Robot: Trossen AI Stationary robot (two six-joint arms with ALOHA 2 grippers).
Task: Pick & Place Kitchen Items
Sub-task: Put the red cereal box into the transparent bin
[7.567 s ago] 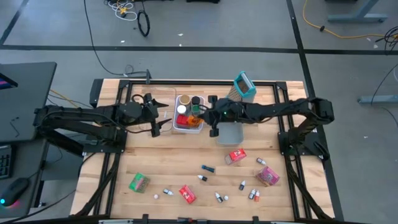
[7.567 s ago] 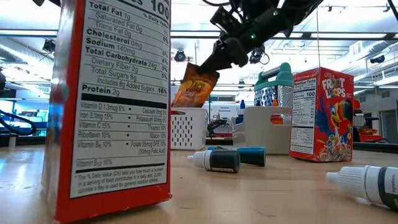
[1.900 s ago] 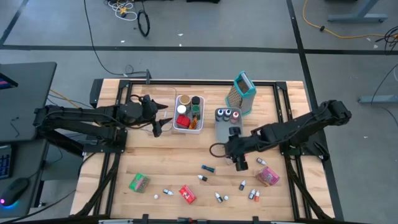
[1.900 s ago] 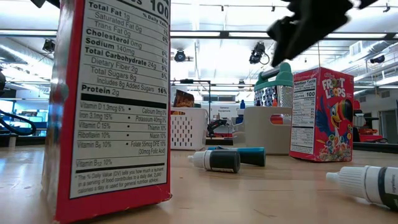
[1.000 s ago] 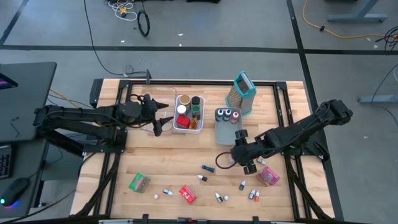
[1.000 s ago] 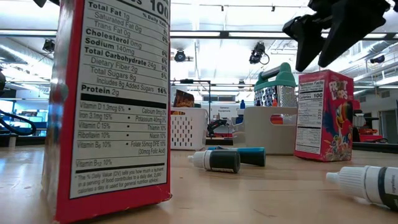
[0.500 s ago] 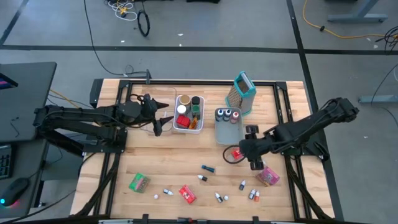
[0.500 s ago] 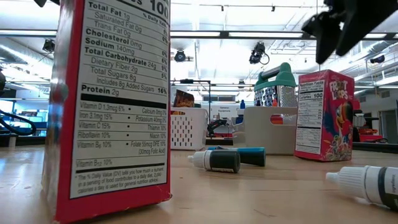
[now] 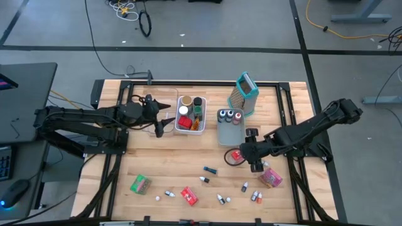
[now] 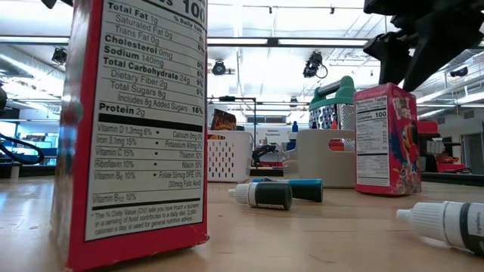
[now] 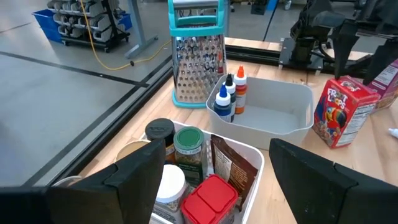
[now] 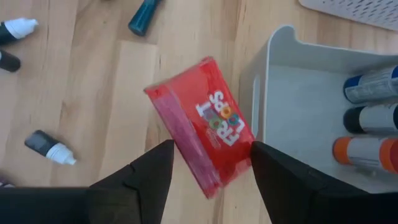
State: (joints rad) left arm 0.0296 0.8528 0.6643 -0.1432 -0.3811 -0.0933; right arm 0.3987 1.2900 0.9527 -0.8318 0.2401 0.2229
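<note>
Light is bright and even, coming from ceiling lamps (image 10: 219, 68) seen in the low view. Shadows on the wooden table (image 9: 163, 163) are soft and short. In the low view the near red carton (image 10: 136, 128) is sharp, while the room behind is hazy. The wrist views show the near fingers (image 11: 140, 180) blurred.

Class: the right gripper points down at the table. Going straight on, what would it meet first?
Most likely the red Froot Loops box, standing between the right gripper's open fingers by the grey bin; the exact height above it is unclear.
</note>
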